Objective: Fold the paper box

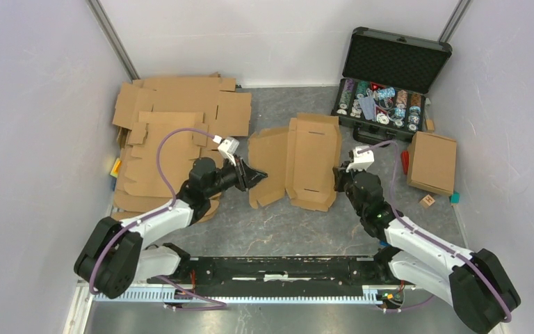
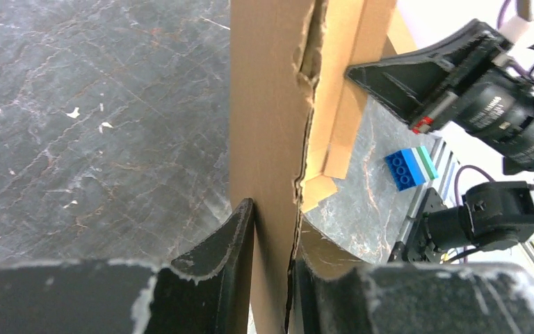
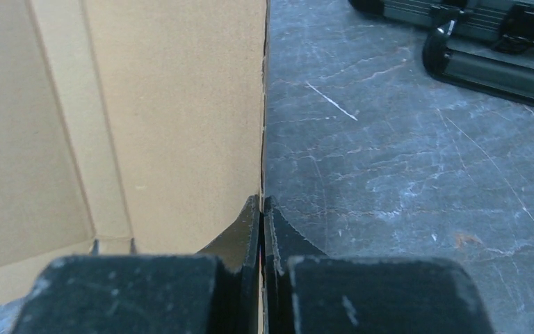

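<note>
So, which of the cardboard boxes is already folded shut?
The brown box on the right, beside the chip case. The centre box lies open, and the left stack is only flat blanks.

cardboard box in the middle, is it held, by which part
The left gripper is slightly open around the cardboard box's left flap; right gripper pinches its right edge.

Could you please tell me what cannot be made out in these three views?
Top view: the sheet count in the cardboard stack; the sheets overlap.
Top view: the small item beside the folded box; too small to identify.
Left wrist view: the paper box beyond one panel; cut off by the top edge.
Right wrist view: the case; cut off by the top edge.
</note>
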Robot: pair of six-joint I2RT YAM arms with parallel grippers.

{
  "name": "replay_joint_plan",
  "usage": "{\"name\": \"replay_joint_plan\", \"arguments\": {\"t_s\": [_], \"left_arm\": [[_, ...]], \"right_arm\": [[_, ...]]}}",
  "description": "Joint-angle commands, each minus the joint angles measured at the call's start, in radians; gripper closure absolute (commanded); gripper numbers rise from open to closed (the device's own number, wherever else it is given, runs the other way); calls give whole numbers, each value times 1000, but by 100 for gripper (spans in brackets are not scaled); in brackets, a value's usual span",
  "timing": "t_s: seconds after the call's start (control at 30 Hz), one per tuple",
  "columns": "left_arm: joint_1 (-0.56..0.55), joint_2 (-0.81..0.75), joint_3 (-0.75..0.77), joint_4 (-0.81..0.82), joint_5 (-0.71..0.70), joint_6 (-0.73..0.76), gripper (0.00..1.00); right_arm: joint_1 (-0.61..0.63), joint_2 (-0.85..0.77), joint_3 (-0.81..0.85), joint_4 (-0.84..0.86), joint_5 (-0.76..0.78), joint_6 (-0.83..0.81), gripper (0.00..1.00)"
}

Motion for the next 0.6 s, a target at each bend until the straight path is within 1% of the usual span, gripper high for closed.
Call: {"name": "replay_joint_plan", "arguments": {"t_s": [0.0, 0.1, 0.17, 0.23, 0.43, 0.57], "left_arm": [[-55, -69, -49, 112, -82, 91, 72], [-88, -60, -48, 130, -93, 118, 71], [-108, -46, -44, 132, -103, 134, 71], [-133, -39, -47, 133, -138, 152, 72], [-187, -53, -63, 134, -214, 205, 71], [-248, -72, -83, 135, -286, 263, 71]], "right_arm": [[22, -2, -74, 225, 134, 9, 98], [41, 29, -90, 290, 175, 12, 97], [53, 55, -116, 363, 189, -10, 94], [63, 84, -137, 434, 208, -20, 94], [85, 124, -161, 492, 241, -20, 92], [107, 127, -202, 534, 287, -25, 89]]}}
